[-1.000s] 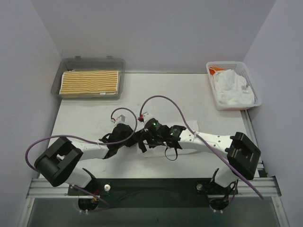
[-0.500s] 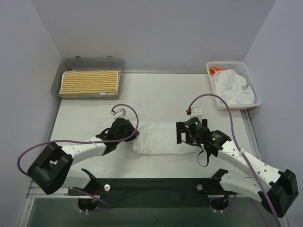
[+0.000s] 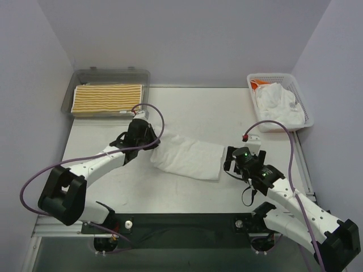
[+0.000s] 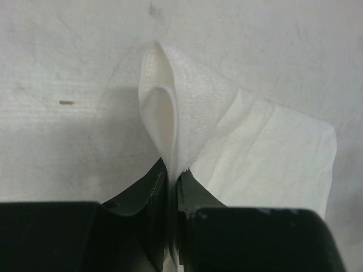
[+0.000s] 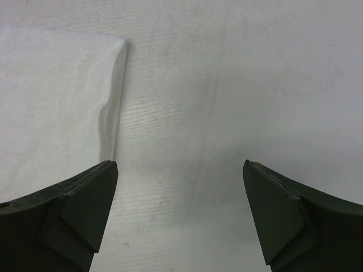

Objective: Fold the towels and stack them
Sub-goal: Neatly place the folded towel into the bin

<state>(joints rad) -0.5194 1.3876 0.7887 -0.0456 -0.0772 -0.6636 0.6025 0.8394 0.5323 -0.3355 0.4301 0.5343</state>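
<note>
A folded white towel [image 3: 188, 157] lies slanted on the middle of the table. My left gripper [image 3: 153, 141] is shut on its left edge, and in the left wrist view the cloth [image 4: 249, 147] bunches up between the closed jaws of that gripper [image 4: 173, 174]. My right gripper [image 3: 229, 160] stands open just right of the towel's right edge, holding nothing. The right wrist view shows that gripper [image 5: 180, 170] over bare table, with the towel's edge [image 5: 57, 96] at upper left. A yellow-and-white striped towel [image 3: 106, 97] lies folded in the tray.
The clear grey tray [image 3: 108, 75] sits at the back left corner. A white mesh basket [image 3: 253, 111] at the back right holds crumpled white towels [image 3: 277, 106] and something orange [image 3: 258, 85]. Walls close in the table on three sides.
The right gripper opened, let go of the white towel and drew back to the right. The left gripper pulled the towel's left edge toward the back left, leaving the towel slanted.
</note>
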